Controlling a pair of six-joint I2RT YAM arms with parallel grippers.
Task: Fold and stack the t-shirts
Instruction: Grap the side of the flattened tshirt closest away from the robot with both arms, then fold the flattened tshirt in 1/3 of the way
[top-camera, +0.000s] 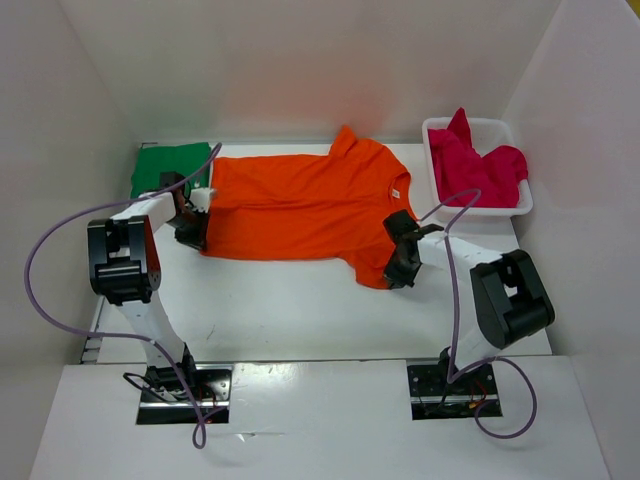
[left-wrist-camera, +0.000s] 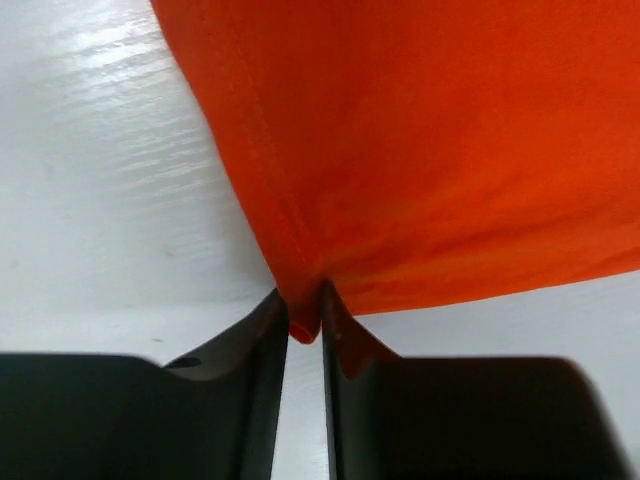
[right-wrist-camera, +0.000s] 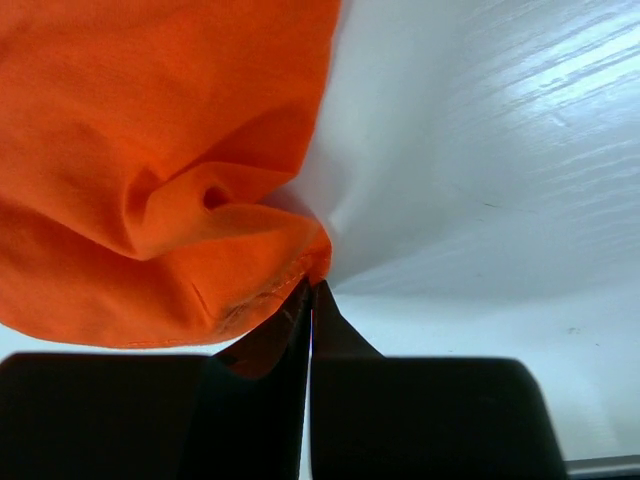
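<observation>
Pinching the near edge of the orange t-shirt (top-camera: 300, 205) at two points, I have my left hand (top-camera: 193, 232) closed on the hem corner at the left of the frame. My right hand (top-camera: 403, 268) is closed on the rim of the near sleeve, right of centre. In each wrist view the cloth is bunched right at the fingertips, with bare tabletop (top-camera: 300, 310) beside it.

Both arms reach forward from their bases at the bottom of the frame, elbows pushed outward and wrists dipped low, each hand turned in toward the shirt. The shirt lies flat with its long axis left to right, hem at the left and collar at the right, so almost all of it sits beyond my hands. I judge the coming fold must carry this near edge away from me, over to the far edge, with both hands level so the cloth stays square.

Farther back, the green t-shirt (top-camera: 165, 168) lies folded at the upper left, just beside the orange hem. The magenta-red t-shirt (top-camera: 475, 168) is heaped in the white basket (top-camera: 500, 125) at the upper right.
</observation>
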